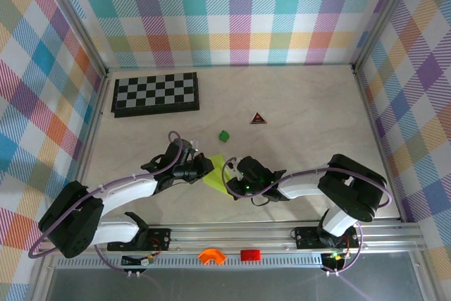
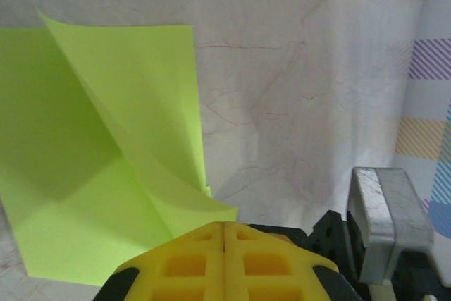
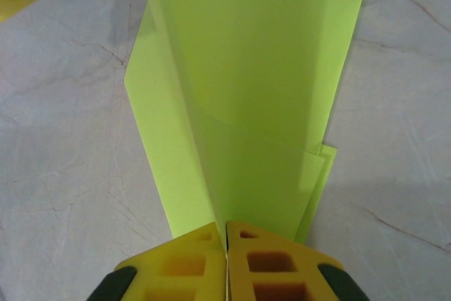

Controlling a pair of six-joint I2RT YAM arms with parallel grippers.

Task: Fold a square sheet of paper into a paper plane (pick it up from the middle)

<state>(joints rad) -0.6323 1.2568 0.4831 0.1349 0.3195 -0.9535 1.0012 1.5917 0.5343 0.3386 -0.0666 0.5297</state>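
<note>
A: Where is the paper plane [image 1: 215,173]?
B: It is on the table [image 1: 303,139], at the near side, about in the middle. It sits right between the two claws. It is lime green paper with folds in it.
A: What is the right claw [image 3: 226,227] doing?
B: Its two yellow tips are pressed together with the paper between them. It grips the paper plane at one end.
A: And the left claw [image 2: 224,227]?
B: Its yellow tips are pressed together too, with no gap. One flap of the paper curls up off the table and comes right up to those tips. I cannot tell if the flap is caught between them or only touches them.
A: What else is on the table?
B: A tiny green block [image 1: 223,134] lies just past the paper, on the far side. A small dark triangle [image 1: 258,118] is a bit farther and to the right. A black and white checkerboard [image 1: 156,94] lies at the far left, well apart from the paper.
</note>
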